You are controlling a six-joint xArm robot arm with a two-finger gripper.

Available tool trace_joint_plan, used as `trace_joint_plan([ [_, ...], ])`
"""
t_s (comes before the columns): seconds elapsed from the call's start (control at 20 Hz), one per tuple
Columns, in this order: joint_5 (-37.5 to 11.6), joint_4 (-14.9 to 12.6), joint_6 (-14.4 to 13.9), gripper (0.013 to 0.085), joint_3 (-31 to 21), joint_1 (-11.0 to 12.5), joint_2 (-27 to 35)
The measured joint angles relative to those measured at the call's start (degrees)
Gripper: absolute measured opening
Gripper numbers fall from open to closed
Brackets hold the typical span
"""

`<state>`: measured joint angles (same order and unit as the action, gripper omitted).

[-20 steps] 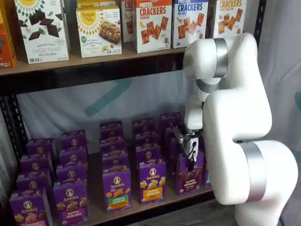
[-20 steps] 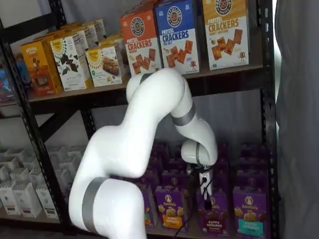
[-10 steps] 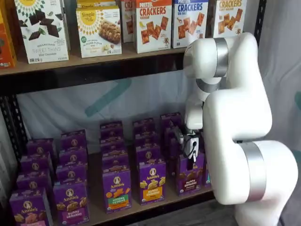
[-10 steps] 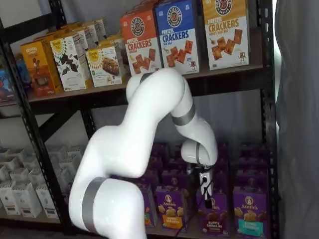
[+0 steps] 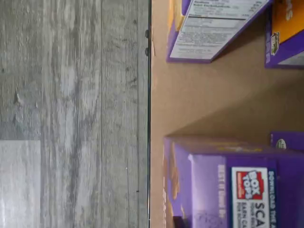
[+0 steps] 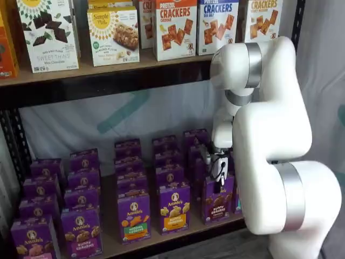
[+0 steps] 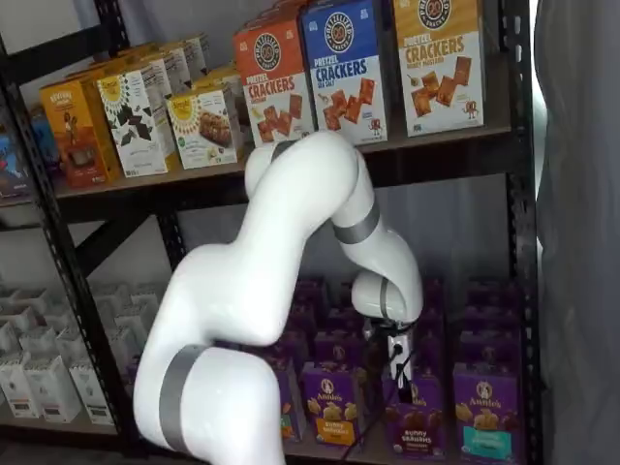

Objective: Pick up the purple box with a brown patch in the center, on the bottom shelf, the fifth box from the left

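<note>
The purple box [image 6: 216, 200] with the dark brown cookie picture stands upright at the front of the bottom shelf [image 6: 110, 240], and it also shows in the other shelf view as the purple box [image 7: 415, 422]. My gripper [image 6: 218, 182] hangs straight down from the white arm onto the box's top edge. Its black fingers are closed on the carton's top. In a shelf view the gripper [image 7: 399, 372] sits just above the round white logo. The wrist view shows a purple carton top [image 5: 223, 180] close up on the tan shelf board [image 5: 204, 99].
Rows of other purple Annie's cartons [image 6: 173, 208] fill the bottom shelf on either side, close to the held box. Cracker boxes [image 6: 175, 27] stand on the higher board. The white arm's elbow [image 6: 280, 140] blocks the right of the shelf. Grey wood floor [image 5: 71, 109] lies below the rail.
The fingers have closed in on the top of the purple box. The arm and the box have hardly shifted.
</note>
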<state>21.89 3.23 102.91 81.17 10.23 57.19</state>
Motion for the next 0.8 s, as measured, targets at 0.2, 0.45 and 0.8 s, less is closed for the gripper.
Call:
trace_joint_plan([
  [0.2,0.1,0.8,0.5,0.0290,-0.7,-0.2,-0.6],
  [0.45,-1.5,-0.1,-0.4,0.0290,-4.2,-0.4,-2.7],
  [0.8,-1.8,-0.1,-0.5,0.0290,-11.5,-0.5,-8.1],
])
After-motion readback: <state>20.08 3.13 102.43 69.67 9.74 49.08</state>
